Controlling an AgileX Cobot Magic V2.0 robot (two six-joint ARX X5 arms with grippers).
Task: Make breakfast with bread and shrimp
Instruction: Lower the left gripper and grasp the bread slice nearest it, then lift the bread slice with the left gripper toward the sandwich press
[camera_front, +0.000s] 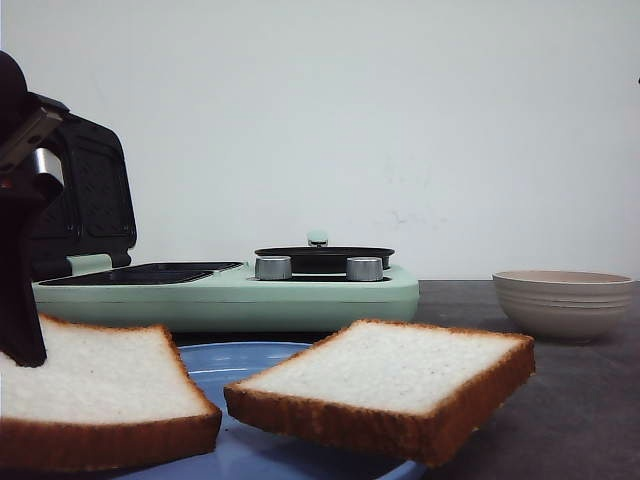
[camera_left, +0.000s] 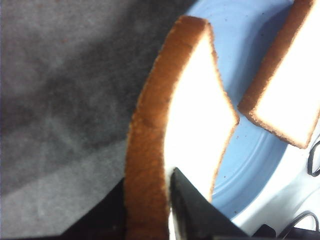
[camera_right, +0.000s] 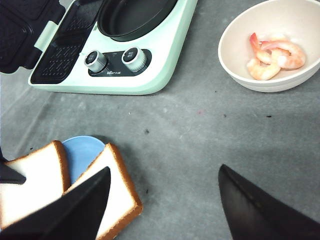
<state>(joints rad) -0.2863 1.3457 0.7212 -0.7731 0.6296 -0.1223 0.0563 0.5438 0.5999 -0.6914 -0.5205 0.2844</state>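
Two slices of bread lie over a blue plate (camera_front: 240, 365). The left slice (camera_front: 90, 385) has its crust edge (camera_left: 145, 150) pinched between the fingers of my left gripper (camera_left: 148, 180), which is shut on it and appears in the front view as a dark shape (camera_front: 22, 335) at that slice's far left end. The right slice (camera_front: 395, 375) lies free, hanging off the plate's rim. My right gripper (camera_right: 164, 172) hovers open above bare table beside this slice (camera_right: 120, 187). Pink shrimp (camera_right: 275, 55) sit in a beige bowl (camera_right: 240, 70).
A mint-green breakfast maker (camera_front: 230, 290) stands behind the plate. Its sandwich lid (camera_front: 90, 195) is raised, its grill plates (camera_right: 62, 57) are bare, and it has a round black pan (camera_right: 135, 17) and two knobs (camera_right: 115, 59). The bowl (camera_front: 565, 300) stands at the right on the dark grey table (camera_right: 200, 135).
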